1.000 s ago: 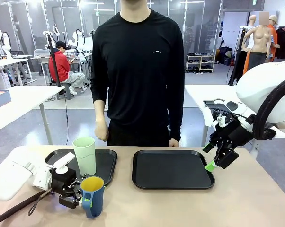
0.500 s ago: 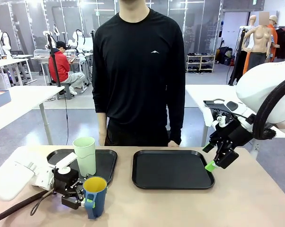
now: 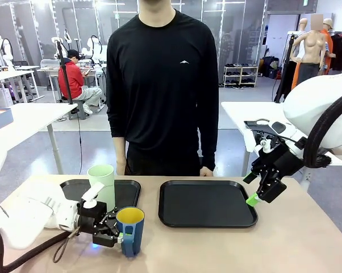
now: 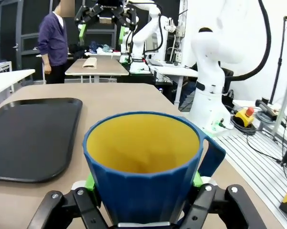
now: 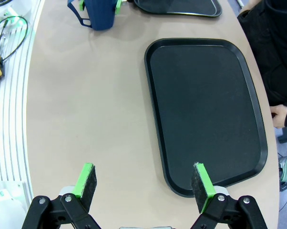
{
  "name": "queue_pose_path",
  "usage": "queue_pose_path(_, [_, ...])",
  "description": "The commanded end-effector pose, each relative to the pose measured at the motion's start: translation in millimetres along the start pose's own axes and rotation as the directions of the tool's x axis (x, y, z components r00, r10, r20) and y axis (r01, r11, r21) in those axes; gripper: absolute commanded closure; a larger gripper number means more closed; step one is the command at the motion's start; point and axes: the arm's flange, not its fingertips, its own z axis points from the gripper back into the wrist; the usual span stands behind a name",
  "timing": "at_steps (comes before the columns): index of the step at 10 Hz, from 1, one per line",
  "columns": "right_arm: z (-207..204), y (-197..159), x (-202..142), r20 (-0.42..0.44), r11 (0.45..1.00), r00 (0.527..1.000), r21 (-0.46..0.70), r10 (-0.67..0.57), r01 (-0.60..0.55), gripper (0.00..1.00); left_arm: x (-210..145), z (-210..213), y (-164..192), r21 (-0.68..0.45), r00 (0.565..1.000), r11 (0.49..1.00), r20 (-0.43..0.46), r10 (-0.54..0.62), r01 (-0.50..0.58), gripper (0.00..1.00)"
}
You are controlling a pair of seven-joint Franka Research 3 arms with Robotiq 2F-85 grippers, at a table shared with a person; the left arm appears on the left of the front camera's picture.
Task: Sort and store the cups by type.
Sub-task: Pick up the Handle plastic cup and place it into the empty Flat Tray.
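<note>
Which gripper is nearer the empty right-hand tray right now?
The right. The right gripper hangs open over the right-hand tray's near right corner. The left gripper is off to that tray's left, shut on the blue mug above the bare table.

The blue mug [image 4: 144, 164] hides most of the left gripper's finger pads in the left wrist view: only slivers of green pad show at either side of the mug's wall, and the mug's base is cut off by the bottom edge. In the front view the mug [image 3: 130, 230] covers part of the gripper's fingertips, so the contact itself can only partly be seen. Behind the mug, the lower part of the mint-green tumbler [image 3: 101, 186] is hidden by the left arm's wrist. In the right wrist view the mug [image 5: 97, 13] is cut by the top edge, its rim out of sight.
</note>
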Motion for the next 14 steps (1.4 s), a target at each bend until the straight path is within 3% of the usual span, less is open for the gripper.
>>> queue_pose_path(1, [1,3,0,-0.009,1.0,1.0,-0.004,-0.003,0.003,0.0,-2,6,-3,-0.043,1.0,0.999,-0.022,-0.005,0.004,0.81])
queue_pose_path(6, [1,3,0,-0.009,1.0,1.0,-0.004,-0.003,0.003,0.0,-2,6,-3,-0.043,1.0,0.999,-0.022,-0.005,0.004,0.81])
queue_pose_path(7, [1,3,0,-0.009,1.0,1.0,-0.004,-0.003,0.003,0.0,-3,3,-3,-0.03,1.0,1.0,-0.022,-0.001,0.001,0.23])
queue_pose_path(10, [1,3,0,-0.009,1.0,1.0,-0.004,-0.003,0.003,0.0,-8,-27,-6,0.101,0.998,0.994,0.05,-0.047,0.042,0.23])
queue_pose_path(14, [1,3,0,-0.009,1.0,1.0,-0.004,-0.003,0.003,0.0,-8,-80,-11,0.187,0.995,0.98,0.057,-0.076,0.064,0.23])
